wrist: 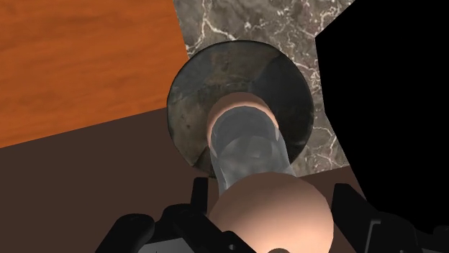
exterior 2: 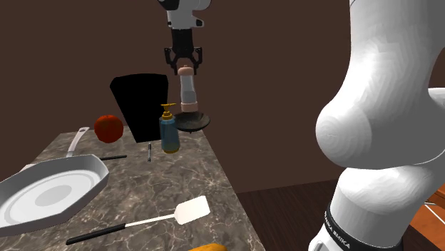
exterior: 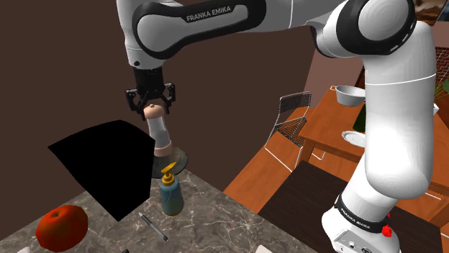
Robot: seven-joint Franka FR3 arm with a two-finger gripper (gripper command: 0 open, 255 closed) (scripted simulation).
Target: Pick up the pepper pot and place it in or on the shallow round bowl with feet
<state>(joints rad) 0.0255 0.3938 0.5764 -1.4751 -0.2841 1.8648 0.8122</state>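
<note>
Gripper (exterior: 152, 106) hangs from the arm (exterior: 216, 25) over the counter's far corner. Fingers (wrist: 199, 205) pinch the pot (exterior: 158, 133) by its rounded top, one each side. Pot has a pale pinkish cap + foot and a grey see-through mid section, and stands approx upright. Its foot is over the ctr of the bowl (exterior: 178, 162), a dark shallow round dish at the counter edge. Foot is at or just above the bowl's inside; can't tell if touching. In wrist view the pot runs from btwn the fingers down to the bowl's middle, w/ bowl rim showing round it.

Counter (exterior: 216, 215) is grey-brown marble w/ white veins. Black area (exterior: 108, 165) sits just beside the bowl, on the shoulder view's left. Blue dispenser (exterior: 170, 192) w/ yellow pump stands near the bowl, apart from it, on the camera side. Thin dark stick (exterior: 153, 227) lies flat on the counter near the dispenser. Red tomato (exterior: 62, 226) is well apart, at the shoulder view's lower left.

Second exterior view adds a pale pan (exterior 2: 85, 171) at lower left. Spatula (exterior 2: 192, 210) w/ white blade + black handle lies near it. Orange item (exterior 2: 207, 247) is cut off by the bottom edge.

On the shoulder view's right, off the counter, are a wire chair (exterior: 291, 118) and a wooden table (exterior: 324, 126). Table carries a grey basin (exterior: 350, 94) and a plate (exterior: 353, 136). Stand (exterior: 360, 237) is at lower right.
</note>
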